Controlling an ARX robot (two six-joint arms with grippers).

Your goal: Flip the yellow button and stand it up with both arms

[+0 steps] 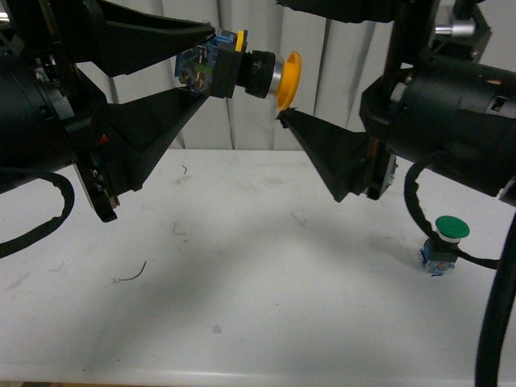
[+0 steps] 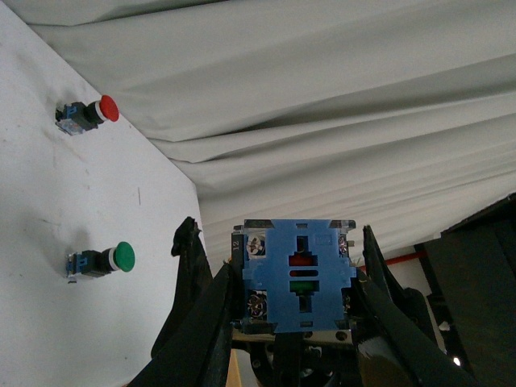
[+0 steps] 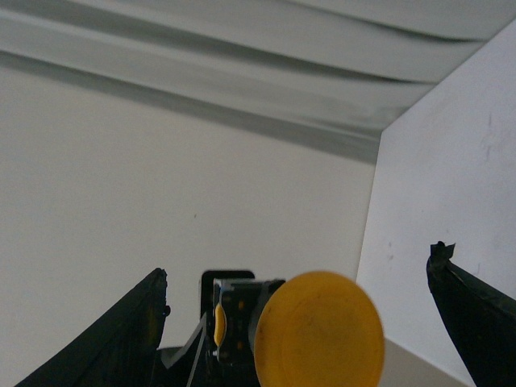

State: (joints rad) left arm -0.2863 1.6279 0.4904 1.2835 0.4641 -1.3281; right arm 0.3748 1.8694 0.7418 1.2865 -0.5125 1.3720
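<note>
Holding yellow button [image 1: 242, 71] sideways mid-air, left gripper [image 1: 193, 68] clamped on blue contact block [image 2: 294, 274]; right gripper [image 3: 298, 264] spread apart around cap [image 3: 318, 330], likely for handover flip

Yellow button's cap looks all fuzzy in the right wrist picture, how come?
Right wrist view: the yellow button likely sits close to the lens, so its cap looks soft; left wrist view: its blue block is crisp; front view: soft shadows lie on the table.
</note>
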